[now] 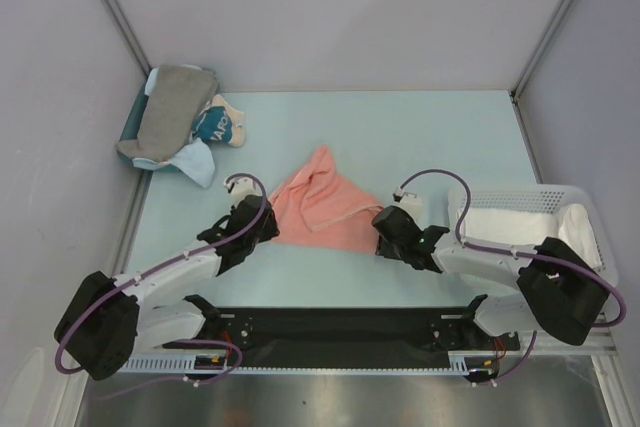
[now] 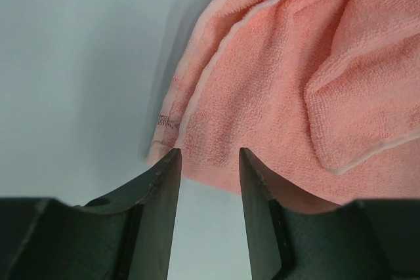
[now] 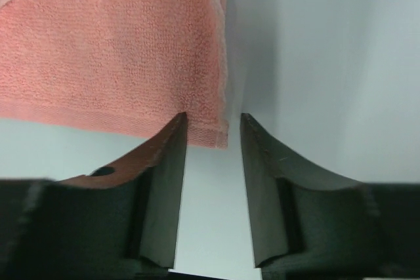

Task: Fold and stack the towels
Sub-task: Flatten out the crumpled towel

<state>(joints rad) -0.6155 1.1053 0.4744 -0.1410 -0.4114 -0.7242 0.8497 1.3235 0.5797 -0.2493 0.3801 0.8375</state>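
The salmon-pink towel [image 1: 322, 203] lies crumpled in the middle of the table. My left gripper [image 1: 268, 230] is open at its near left corner; in the left wrist view the towel [image 2: 282, 90] lies just beyond my open gripper [image 2: 209, 151]. My right gripper [image 1: 382, 229] is open at its near right corner; in the right wrist view the towel [image 3: 111, 50] has its corner between the tips of my open gripper [image 3: 214, 117]. The grey towel [image 1: 170, 112] lies on the light blue towel [image 1: 195, 160] at the back left. The white towel [image 1: 510, 225] lies in the basket.
A white plastic basket [image 1: 590, 209] stands at the right edge. A small teal bundle with white print [image 1: 214, 127] sits beside the grey towel. Grey walls close in the table on three sides.
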